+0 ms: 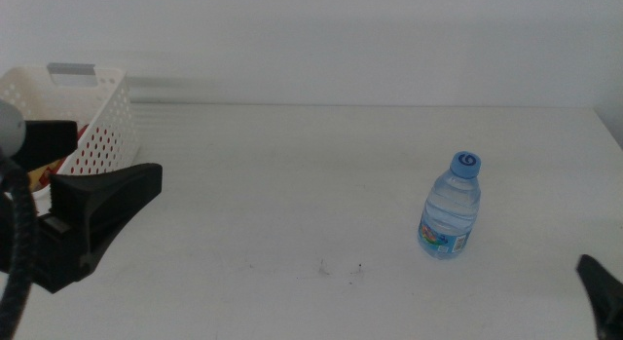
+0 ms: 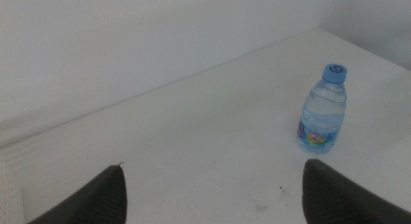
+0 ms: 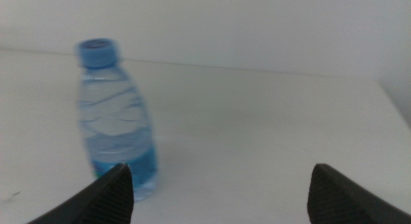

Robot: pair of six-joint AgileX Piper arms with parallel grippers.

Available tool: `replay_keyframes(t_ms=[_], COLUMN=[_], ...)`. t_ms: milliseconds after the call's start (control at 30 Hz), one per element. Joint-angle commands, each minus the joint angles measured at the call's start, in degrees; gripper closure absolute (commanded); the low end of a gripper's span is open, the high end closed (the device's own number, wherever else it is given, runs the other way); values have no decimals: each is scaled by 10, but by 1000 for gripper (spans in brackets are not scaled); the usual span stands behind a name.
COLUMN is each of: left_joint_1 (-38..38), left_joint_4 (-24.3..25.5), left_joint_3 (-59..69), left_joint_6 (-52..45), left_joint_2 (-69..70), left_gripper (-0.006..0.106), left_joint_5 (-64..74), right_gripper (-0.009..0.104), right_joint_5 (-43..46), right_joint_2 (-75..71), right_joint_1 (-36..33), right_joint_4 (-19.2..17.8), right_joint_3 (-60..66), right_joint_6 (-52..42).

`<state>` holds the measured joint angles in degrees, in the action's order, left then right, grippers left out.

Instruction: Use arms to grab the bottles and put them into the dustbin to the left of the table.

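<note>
right tool [image 3: 215, 198] wide open, nearing the water bottle [image 3: 117, 118]
bottle stands upright on the bench [image 1: 292, 184], right of centre; centre the jaws on its label, then close. left tool [image 2: 215, 198], also wide, waits beside the dustbin [image 1: 102, 121].

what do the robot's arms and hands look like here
The left hand is black and blocky, its two jaws tapering like wedges, with a thick black cable curving past it and a rounded white-grey housing behind. Of the right hand the middle view shows only a dark pointed tip at the frame edge. In both wrist views the jaw tips are dark, matte and finely textured, with no visible markings.
</note>
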<state>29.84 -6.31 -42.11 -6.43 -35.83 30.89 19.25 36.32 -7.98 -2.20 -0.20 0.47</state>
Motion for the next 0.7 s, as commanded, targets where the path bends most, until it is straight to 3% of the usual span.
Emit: replay_keyframes(t_ms=[0,167,300,667], left_joint_1=[4,4,4,4], left_joint_4=[2,2,2,2], left_joint_3=[2,2,2,2], left_joint_6=[4,4,4,4], left_joint_2=[2,2,2,2], left_gripper=[7,7,7,7], left_joint_5=[-8,-8,-8,-9], right_gripper=[7,7,7,7], right_joint_5=[56,118,186,364], right_joint_2=[37,91,131,311], right_joint_1=[-18,-29,-29,-29], right_joint_4=[-42,-119,-133,-148], right_joint_3=[2,2,2,2], right_joint_6=[13,56,135,85])
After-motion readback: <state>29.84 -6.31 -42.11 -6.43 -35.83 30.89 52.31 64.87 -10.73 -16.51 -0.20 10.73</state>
